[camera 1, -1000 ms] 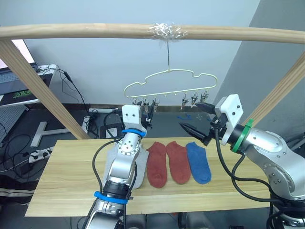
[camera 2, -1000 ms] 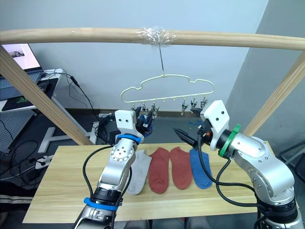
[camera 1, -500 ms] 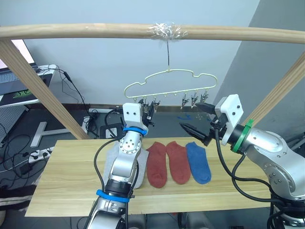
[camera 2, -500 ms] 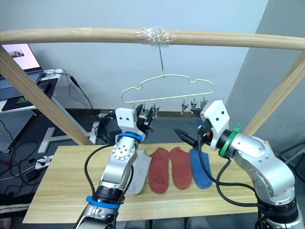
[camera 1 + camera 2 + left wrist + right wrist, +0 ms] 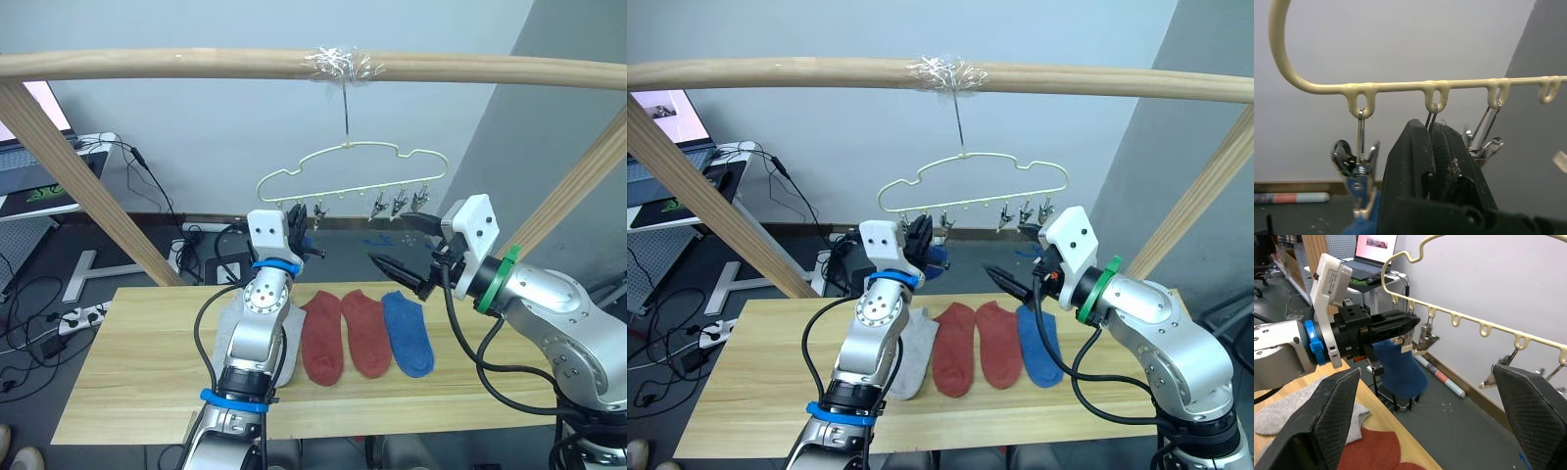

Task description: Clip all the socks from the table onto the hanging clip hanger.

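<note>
A hanger clip is held pinched in the left end effector (image 5: 299, 235), the blue sock hanging from the clips; it should be seated deep. Right end effector (image 5: 402, 245) is kept wide.

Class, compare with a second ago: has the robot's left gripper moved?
Yes. The left gripper has risen slightly toward the clip hanger, judged against the wooden pole.

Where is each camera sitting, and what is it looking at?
Head eyes: high up, looking forward and down at the table, the socks and the clip hanger; both arms show.
Left wrist: looks along the left gripper up at the hanger's clips.
Right wrist: looks between the right gripper's fingers at the left gripper squeezing a clip beside a hanging blue sock.
All share the hanger.
</note>
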Robot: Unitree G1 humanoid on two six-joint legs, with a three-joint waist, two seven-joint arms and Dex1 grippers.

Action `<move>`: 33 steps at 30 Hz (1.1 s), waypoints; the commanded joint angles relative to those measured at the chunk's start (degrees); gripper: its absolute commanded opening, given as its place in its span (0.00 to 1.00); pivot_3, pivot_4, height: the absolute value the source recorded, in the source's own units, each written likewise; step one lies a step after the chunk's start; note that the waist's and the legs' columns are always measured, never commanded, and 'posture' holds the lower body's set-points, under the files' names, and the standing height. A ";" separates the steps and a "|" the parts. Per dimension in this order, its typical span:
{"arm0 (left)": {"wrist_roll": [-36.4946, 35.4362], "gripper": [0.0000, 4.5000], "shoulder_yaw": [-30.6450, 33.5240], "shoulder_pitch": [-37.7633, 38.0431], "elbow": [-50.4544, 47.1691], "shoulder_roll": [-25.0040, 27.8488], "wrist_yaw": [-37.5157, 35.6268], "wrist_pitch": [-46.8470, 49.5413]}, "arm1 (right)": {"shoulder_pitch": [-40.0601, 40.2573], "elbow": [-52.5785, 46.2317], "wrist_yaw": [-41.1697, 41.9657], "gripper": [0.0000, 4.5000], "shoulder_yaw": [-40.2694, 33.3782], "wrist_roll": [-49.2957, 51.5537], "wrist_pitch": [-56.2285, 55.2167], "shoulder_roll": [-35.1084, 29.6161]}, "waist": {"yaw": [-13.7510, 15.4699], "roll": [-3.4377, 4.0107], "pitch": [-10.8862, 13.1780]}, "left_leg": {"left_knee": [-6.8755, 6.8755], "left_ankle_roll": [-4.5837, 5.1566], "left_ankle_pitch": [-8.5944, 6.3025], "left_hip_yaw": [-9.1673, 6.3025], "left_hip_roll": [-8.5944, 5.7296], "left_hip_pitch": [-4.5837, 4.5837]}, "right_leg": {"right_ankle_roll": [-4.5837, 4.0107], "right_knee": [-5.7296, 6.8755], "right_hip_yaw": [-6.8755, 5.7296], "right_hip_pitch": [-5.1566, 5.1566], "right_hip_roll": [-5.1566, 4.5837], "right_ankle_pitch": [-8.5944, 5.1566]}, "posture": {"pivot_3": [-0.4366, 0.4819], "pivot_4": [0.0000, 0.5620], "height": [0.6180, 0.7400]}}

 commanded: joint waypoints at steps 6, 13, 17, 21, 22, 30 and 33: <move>-10.69 0.00 3.83 -2.23 -1.54 4.88 -11.11 9.74 | 13.91 3.72 -9.51 1.00 7.26 -11.53 -1.08 1.29 | -0.04 -0.02 -0.06 | -0.01 0.00 0.00 0.01 0.01 0.02 | 0.00 0.00 0.01 0.02 0.01 0.00 | 0.55 0.26 1.00; -13.64 0.00 5.32 -2.16 -2.11 9.01 -14.82 13.15 | 19.72 23.38 -11.12 1.00 9.66 -18.18 -11.03 7.75 | -0.91 0.03 -0.04 | -0.01 0.02 0.02 0.08 0.02 0.39 | -0.04 0.01 0.10 0.32 0.05 0.03 | 0.56 0.27 1.00; -13.83 0.00 5.11 -1.69 -2.42 9.46 -15.10 13.72 | 16.22 35.47 -10.04 1.00 10.67 -21.82 -16.68 8.85 | -1.47 0.02 -0.03 | -0.03 0.04 0.03 0.16 0.03 0.65 | -0.03 -0.02 0.21 0.54 0.08 0.04 | 0.56 0.27 1.00; -13.76 0.00 4.55 -0.82 -3.78 9.20 -15.12 14.26 | 11.94 44.66 -8.75 1.00 10.19 -23.52 -21.05 10.39 | -1.65 0.03 -0.03 | -0.05 0.04 0.03 0.25 0.05 0.75 | -0.01 0.00 0.32 0.57 0.10 0.05 | 0.58 0.27 1.00; -13.73 0.00 4.49 -0.62 -4.11 9.12 -15.03 14.40 | 10.93 46.81 -8.36 1.00 10.09 -23.81 -21.87 10.78 | -1.63 0.03 -0.03 | -0.07 0.04 0.03 0.26 0.06 0.76 | -0.01 0.00 0.32 0.57 0.11 0.05 | 0.58 0.27 1.00; -13.60 0.00 4.56 0.36 -5.48 9.24 -14.62 15.17 | 4.60 56.69 -6.21 1.00 9.00 -24.44 -26.07 14.52 | -1.50 0.04 -0.02 | -0.09 0.04 0.03 0.26 0.09 0.75 | -0.02 -0.01 0.32 0.56 0.12 0.06 | 0.58 0.27 1.00; -13.51 0.00 4.64 0.38 -5.63 9.29 -14.53 15.35 | 3.85 57.82 -5.75 1.00 8.88 -24.94 -26.28 15.41 | -1.51 0.04 -0.02 | -0.10 0.04 0.03 0.27 0.10 0.75 | -0.02 -0.01 0.32 0.56 0.12 0.06 | 0.58 0.27 1.00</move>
